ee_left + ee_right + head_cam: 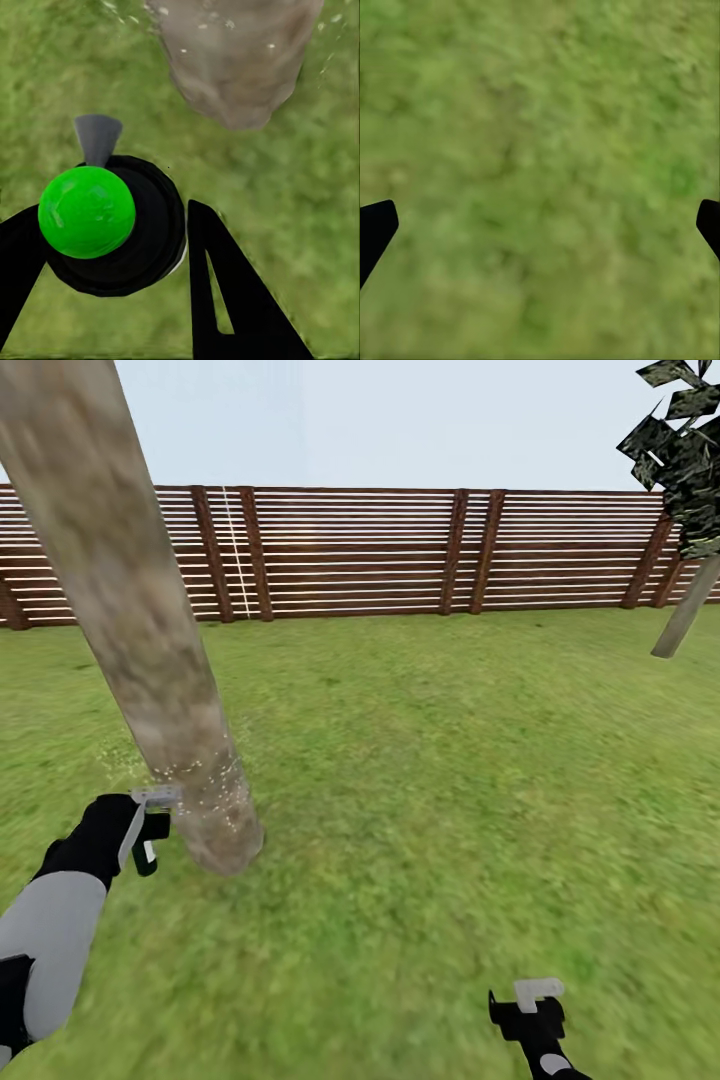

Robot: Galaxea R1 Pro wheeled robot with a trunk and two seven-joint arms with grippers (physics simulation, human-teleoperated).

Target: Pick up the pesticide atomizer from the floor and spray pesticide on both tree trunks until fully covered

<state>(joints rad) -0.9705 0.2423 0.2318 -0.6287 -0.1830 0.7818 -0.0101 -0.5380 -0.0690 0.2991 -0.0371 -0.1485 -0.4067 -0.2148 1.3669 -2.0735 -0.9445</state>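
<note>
The pesticide atomizer [86, 212] has a round black body, a bright green ball top and a grey nozzle. My left gripper [116, 217] is shut on it, one black finger on each side. In the head view the left gripper [148, 832] holds the atomizer [157, 798] low beside the base of a thick mottled grey-brown tree trunk [130, 620], nozzle toward it. Fine white spray specks hang around the lower trunk [232, 60]. My right gripper [530, 1002] hangs open over bare grass [540, 150], its fingertips [375, 225] wide apart.
Blurry green lawn [450, 760] stretches to a brown slatted wooden fence [380, 550] at the back. A second tree with a slim grey trunk [687, 615] and dark flat leaves stands at the far right by the fence.
</note>
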